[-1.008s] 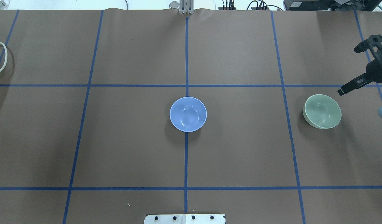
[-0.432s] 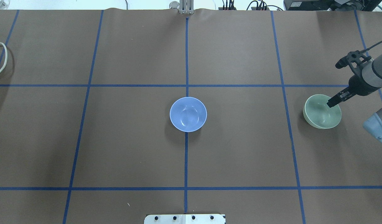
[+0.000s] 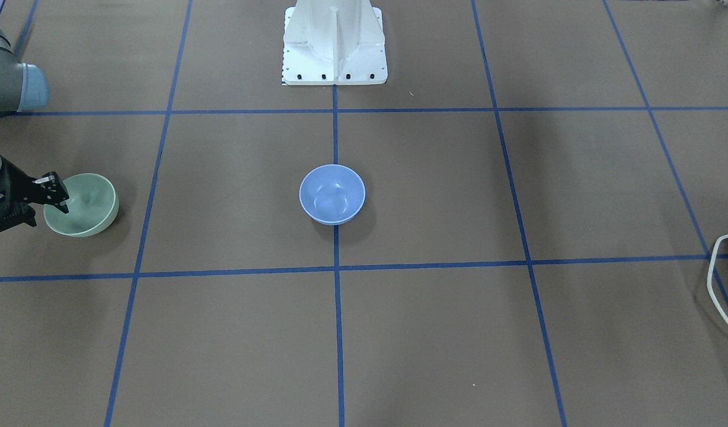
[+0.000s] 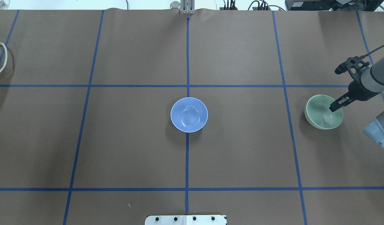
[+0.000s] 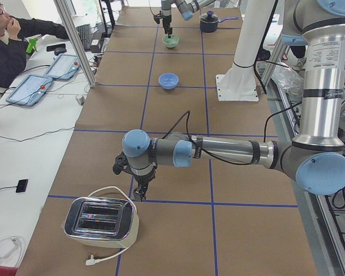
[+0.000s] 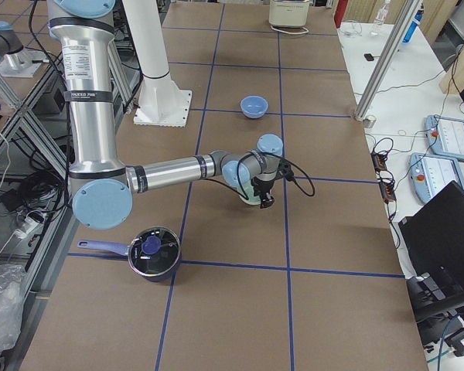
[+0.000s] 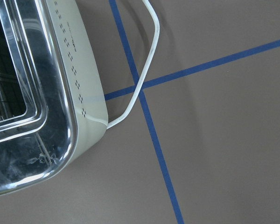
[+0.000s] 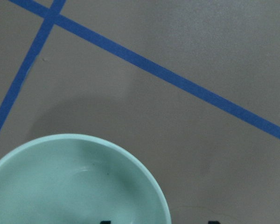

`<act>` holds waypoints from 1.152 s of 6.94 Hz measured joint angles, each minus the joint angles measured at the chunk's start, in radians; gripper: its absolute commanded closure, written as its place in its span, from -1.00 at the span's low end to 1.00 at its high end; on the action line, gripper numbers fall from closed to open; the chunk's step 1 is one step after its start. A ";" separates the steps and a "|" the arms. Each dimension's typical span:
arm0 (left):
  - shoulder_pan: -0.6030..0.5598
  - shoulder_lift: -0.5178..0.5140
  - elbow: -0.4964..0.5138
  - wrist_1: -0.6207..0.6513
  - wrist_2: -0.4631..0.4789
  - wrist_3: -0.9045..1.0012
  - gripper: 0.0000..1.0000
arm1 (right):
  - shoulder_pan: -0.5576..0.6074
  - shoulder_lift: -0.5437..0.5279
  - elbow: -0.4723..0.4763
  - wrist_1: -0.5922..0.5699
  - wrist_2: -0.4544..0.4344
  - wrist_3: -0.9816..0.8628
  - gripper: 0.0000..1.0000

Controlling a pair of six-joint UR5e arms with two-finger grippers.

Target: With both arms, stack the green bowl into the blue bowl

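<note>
Nothing is stacked yet: the green bowl (image 4: 321, 118) sits at the counter's (image 4: 117, 150) right end, well apart from the central blue bowl (image 4: 189, 114), the right hand (image 3: 50, 214) spread wide astride its rim, while the left hand (image 5: 139, 192) is near the toaster (image 5: 100, 223) and fully open.

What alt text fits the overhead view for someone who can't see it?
The right arm's black gripper reaches over the right rim of a pale mint-green glossy bowl at far right; a matching periwinkle-blue bowl sits empty at centre.
</note>
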 measured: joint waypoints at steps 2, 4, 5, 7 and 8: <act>0.000 0.000 0.000 0.000 0.000 0.000 -0.98 | -0.001 -0.011 0.005 0.000 0.002 0.003 1.00; 0.000 0.001 0.002 0.001 -0.001 -0.005 -0.98 | 0.000 -0.010 0.023 -0.002 0.015 0.053 1.00; 0.000 0.005 0.002 0.002 -0.001 -0.026 -0.97 | 0.001 0.003 0.036 -0.002 0.036 0.101 1.00; 0.000 0.015 0.000 0.000 0.000 -0.124 -0.97 | 0.004 0.066 0.049 -0.002 0.075 0.230 1.00; -0.001 0.017 -0.001 0.000 0.000 -0.149 -0.98 | 0.005 0.110 0.067 -0.006 0.086 0.318 1.00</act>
